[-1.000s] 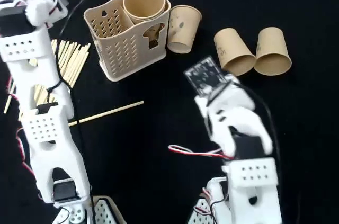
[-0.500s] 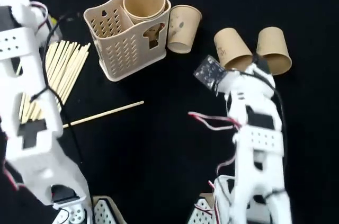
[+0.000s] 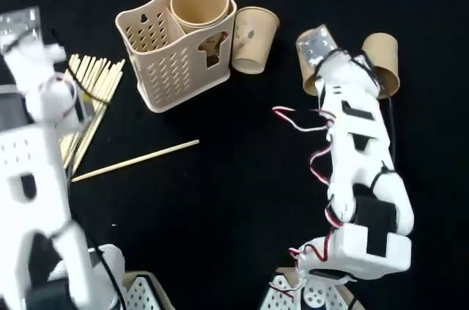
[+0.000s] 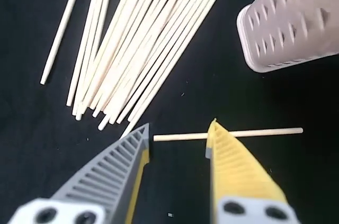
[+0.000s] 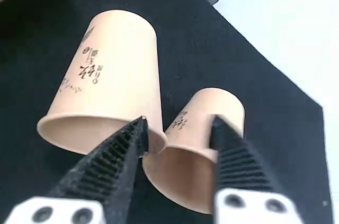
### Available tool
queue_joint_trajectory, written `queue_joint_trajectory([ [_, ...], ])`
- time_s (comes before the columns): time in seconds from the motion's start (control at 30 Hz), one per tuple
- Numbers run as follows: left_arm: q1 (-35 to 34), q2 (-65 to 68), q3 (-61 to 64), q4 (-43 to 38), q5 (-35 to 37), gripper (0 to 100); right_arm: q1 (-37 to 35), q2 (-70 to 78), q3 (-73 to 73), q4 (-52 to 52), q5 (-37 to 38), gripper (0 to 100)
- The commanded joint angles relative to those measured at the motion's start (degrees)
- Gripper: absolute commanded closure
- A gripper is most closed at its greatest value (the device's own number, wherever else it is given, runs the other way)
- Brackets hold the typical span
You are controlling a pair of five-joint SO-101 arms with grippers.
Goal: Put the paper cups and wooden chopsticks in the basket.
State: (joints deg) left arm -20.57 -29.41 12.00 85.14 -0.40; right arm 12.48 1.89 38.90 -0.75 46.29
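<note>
Pinch the light, crushable paper cup [image 5: 106,81] gently at its rim with your right gripper [image 5: 177,124], now spread above it. Your left gripper [image 4: 179,128], also spread, hangs over a stiff chopstick [image 4: 259,132].

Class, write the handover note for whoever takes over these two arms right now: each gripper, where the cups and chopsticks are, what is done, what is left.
Left gripper: open, above the single chopstick, which lies apart from the chopstick pile.
Right gripper: open, at one fallen cup that touches a second fallen cup.
Done: a paper cup stands in one compartment of the basket.
Left: a third cup on its side beside the basket, both fallen cups, and every chopstick.
</note>
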Motion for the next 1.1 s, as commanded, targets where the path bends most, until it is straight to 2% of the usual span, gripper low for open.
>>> queue_joint_trajectory([
  [0.0, -0.22, -17.05, 17.27, -7.56, -0.44, 82, -0.35, -0.04, -2.86, -0.79, -4.40, 98.7],
  [0.17, -0.04, -27.87, 31.43, -13.27, -0.09, 82, 1.23, -6.64, -0.66, 1.41, -8.88, 98.5],
  [0.3, -0.04, -33.14, 40.22, -17.93, 0.00, 82, 1.05, -17.27, 3.21, 7.56, -10.20, 98.6],
  [0.43, -0.04, -37.89, 43.38, -18.55, 0.88, 82, 0.88, -28.62, 5.32, 14.33, -13.10, 98.6],
  [0.5, -0.04, -40.35, 45.23, -18.02, 3.25, 82, -0.18, -32.75, 5.76, 17.41, -11.87, 98.6],
  [0.57, -0.04, -42.99, 46.90, -17.67, 3.87, 82, -1.76, -34.33, 8.04, 18.46, -5.54, 98.6],
  [0.67, -0.57, -47.56, 50.42, -17.67, 3.34, 82, -4.92, -33.98, 13.58, 18.37, 11.16, 97.0],
  [0.73, -0.31, -51.08, 54.20, -18.81, 3.25, 82, -5.45, -32.84, 15.60, 18.29, 17.14, 89.4],
  [0.87, -0.04, -59.25, 61.49, -24.79, 3.25, 82, -5.10, -28.53, 15.08, 17.49, 23.91, 71.8],
  [1.07, 2.15, -72.18, 69.49, -25.93, 3.60, 82, -2.90, -10.42, 9.45, 0.00, 24.09, 73.9],
])
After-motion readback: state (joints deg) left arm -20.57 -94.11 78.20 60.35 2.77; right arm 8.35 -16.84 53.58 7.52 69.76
